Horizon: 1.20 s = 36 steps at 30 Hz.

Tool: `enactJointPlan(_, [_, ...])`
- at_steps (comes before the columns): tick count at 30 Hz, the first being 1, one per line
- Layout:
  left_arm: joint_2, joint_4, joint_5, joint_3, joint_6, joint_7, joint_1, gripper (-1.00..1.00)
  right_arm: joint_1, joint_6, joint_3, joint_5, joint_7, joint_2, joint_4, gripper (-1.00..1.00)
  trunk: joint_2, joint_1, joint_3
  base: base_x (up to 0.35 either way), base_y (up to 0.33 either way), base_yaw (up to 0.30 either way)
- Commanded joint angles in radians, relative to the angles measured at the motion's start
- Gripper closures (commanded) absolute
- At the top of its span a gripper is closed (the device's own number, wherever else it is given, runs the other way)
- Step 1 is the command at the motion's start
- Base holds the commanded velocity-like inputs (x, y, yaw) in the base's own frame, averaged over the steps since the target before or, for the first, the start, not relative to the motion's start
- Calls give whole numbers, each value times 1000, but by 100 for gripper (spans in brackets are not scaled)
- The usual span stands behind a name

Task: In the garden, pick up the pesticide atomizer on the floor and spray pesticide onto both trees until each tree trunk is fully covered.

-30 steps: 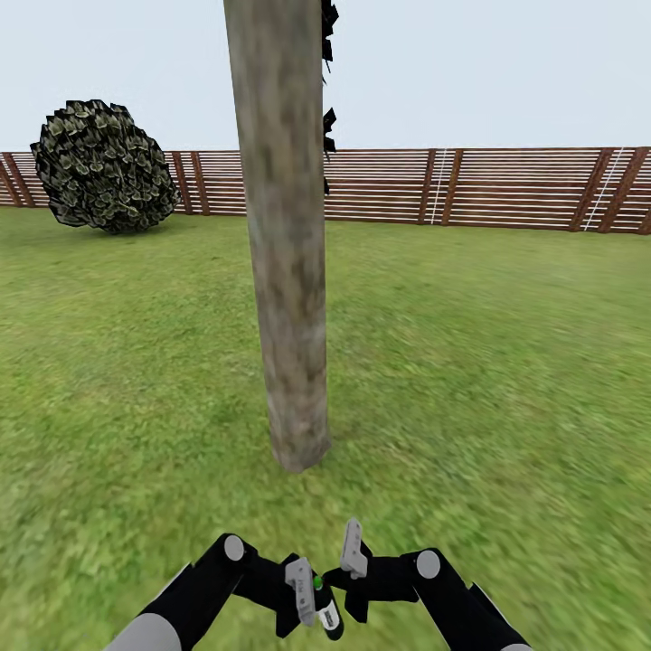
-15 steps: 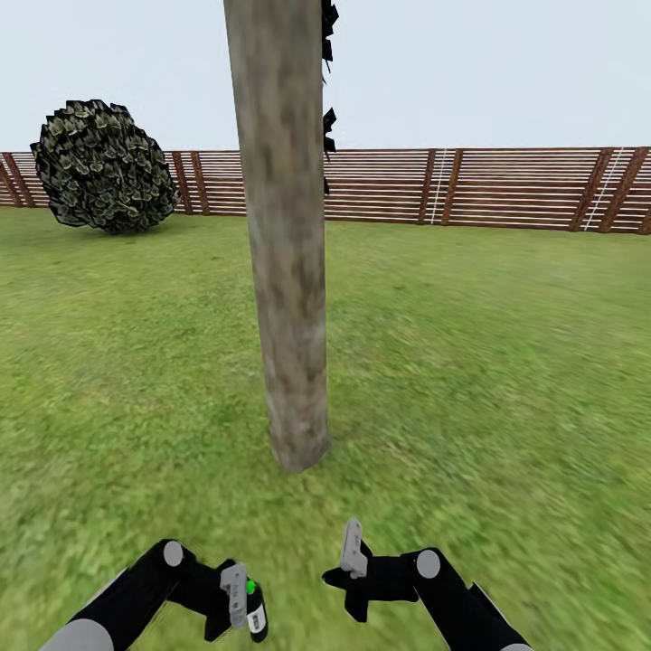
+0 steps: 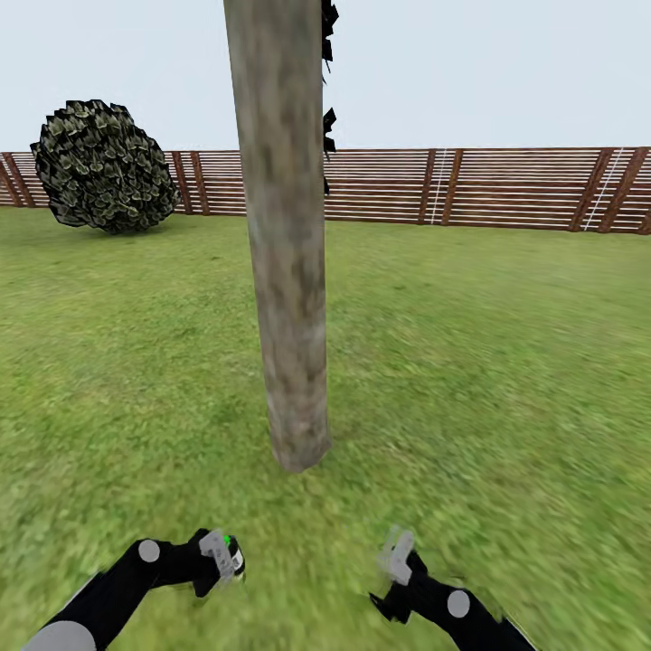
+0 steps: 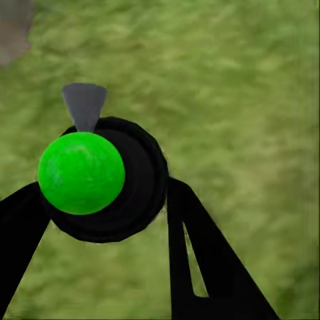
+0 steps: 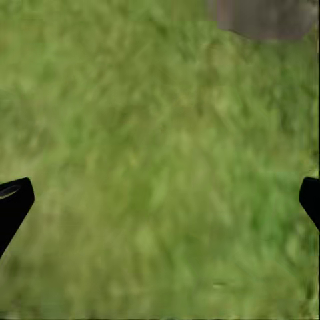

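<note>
1. Dead ahead at 12 o'clock, the tree trunk stands straight up out of the grass lawn, mottled grey-brown, with its base planted just in front of both arms.
2. Down at about 7 o'clock in the head view, the left pincer is clamped on the pesticide atomizer. The left wrist view looks straight down on it: a black round body with a bright green cap and a grey nozzle, with the black fingers on either side of it.
3. At about 5 o'clock, the right pincer hovers over the grass holding nothing, and the right wrist view shows its fingers spread wide apart.
4. Way out at 10 o'clock there's a dark round bush sitting against the brown slatted fence that runs across the back.
</note>
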Motion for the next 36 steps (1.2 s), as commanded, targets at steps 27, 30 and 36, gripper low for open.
enactJointPlan(27, [-198,19,235,251,446,537,-65,100,7,-155,3,-539,-583,-31,371,-100,0,0,-1,0,0,0])
enactJointPlan(30, [-200,18,242,253,503,532,-101,100,7,-155,3,-540,-583,-30,371,-100,0,0,-1,0,0,0])
enactJointPlan(36, [-200,19,249,253,604,526,-183,100,8,-155,3,-540,-580,-31,371,-100,0,0,-1,0,0,0])
